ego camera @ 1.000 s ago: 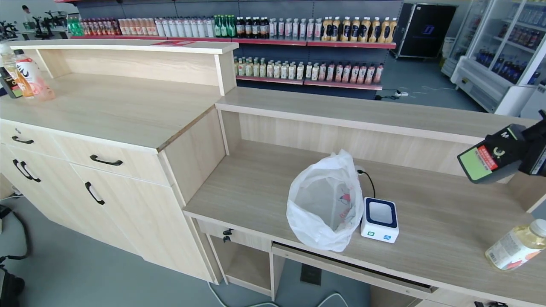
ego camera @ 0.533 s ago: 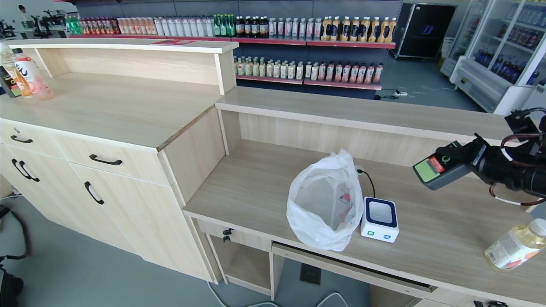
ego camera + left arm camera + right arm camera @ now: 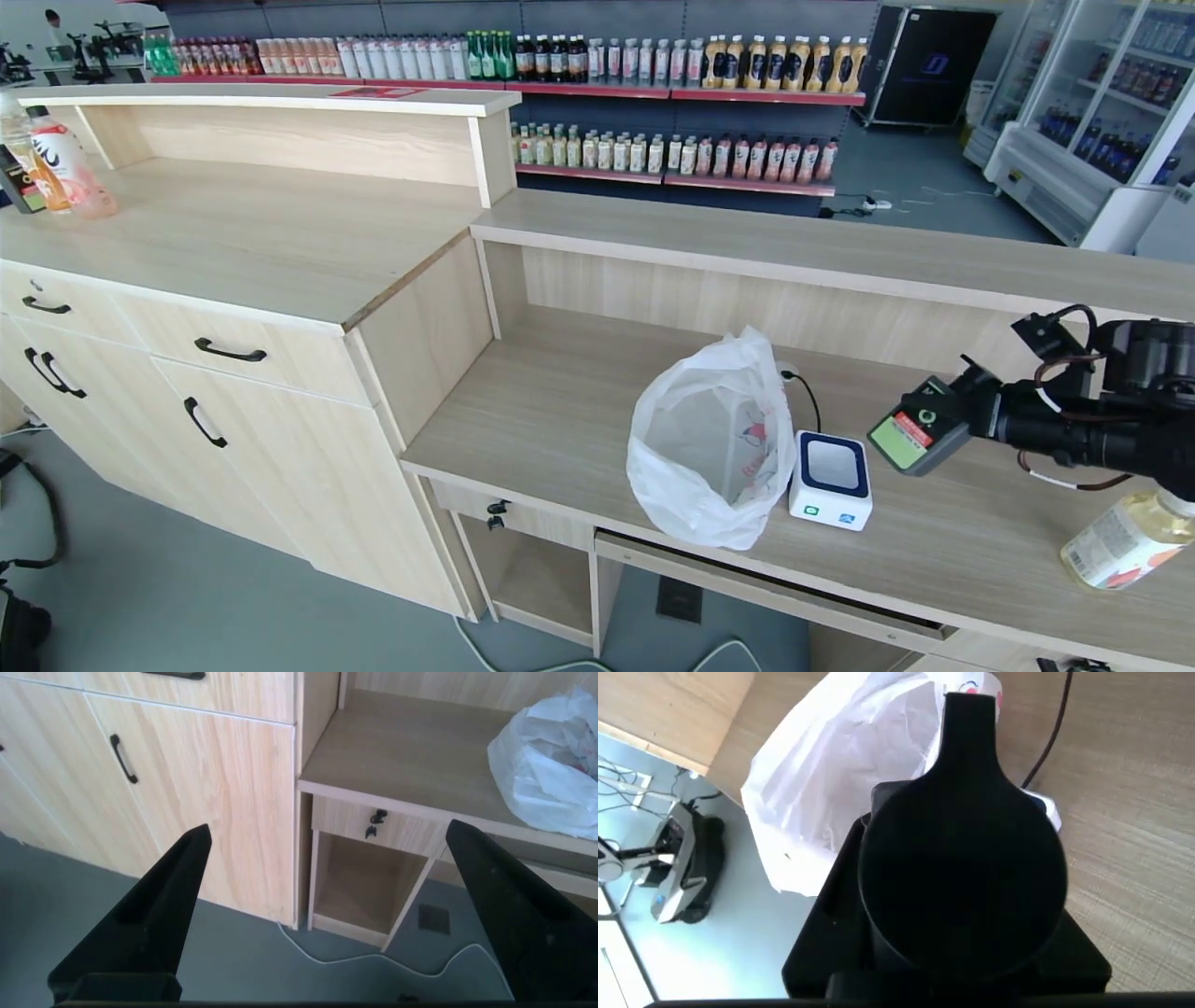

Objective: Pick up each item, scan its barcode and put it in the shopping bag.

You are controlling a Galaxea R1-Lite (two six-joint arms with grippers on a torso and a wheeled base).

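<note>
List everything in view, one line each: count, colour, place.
shopping bag: one, white, open, on the lower counter.
scanner: one, white with a dark blue rim, next to the shopping bag on the robot's right side.
box: one, black with a green end, held above the lower counter just right of the scanner.
bottle: one, clear with yellow liquid, standing at the lower counter's right end.
drinks: at least two, orange and pink, far left on the higher counter.
shelf bottles: many, mixed colours, two rows behind.
right gripper: shut on the box.
left gripper: open, near the cabinet doors.
</note>
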